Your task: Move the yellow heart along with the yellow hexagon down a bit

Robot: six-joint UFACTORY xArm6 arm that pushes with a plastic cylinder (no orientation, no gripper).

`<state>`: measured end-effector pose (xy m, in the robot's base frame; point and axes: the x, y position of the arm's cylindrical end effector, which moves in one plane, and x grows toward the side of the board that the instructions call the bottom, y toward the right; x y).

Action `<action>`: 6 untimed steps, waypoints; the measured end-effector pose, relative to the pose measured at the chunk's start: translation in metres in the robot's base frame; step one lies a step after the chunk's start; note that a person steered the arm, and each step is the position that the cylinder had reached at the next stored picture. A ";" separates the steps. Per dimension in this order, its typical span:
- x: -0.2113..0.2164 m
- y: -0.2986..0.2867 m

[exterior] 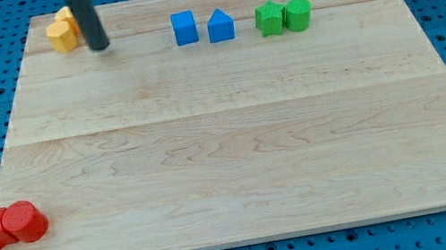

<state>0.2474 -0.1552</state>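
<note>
Two yellow blocks sit together at the view's top left of the wooden board (235,141). The lower left one looks like the yellow hexagon (60,35). The other yellow block (67,17), likely the heart, lies just above and right of it, partly hidden behind my rod. My tip (99,47) rests on the board just right of and slightly below the yellow pair, close to them; I cannot tell if it touches them.
A blue cube (183,28) and a blue house-shaped block (221,26) sit at the top middle. A green star-like block (270,19) and a green cylinder (298,14) sit right of them. Two red blocks (8,225) lie at the bottom left corner.
</note>
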 end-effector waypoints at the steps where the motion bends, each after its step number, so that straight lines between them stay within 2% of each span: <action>1: -0.055 0.001; 3: -0.056 -0.104; 5: 0.000 -0.056; 6: 0.000 -0.047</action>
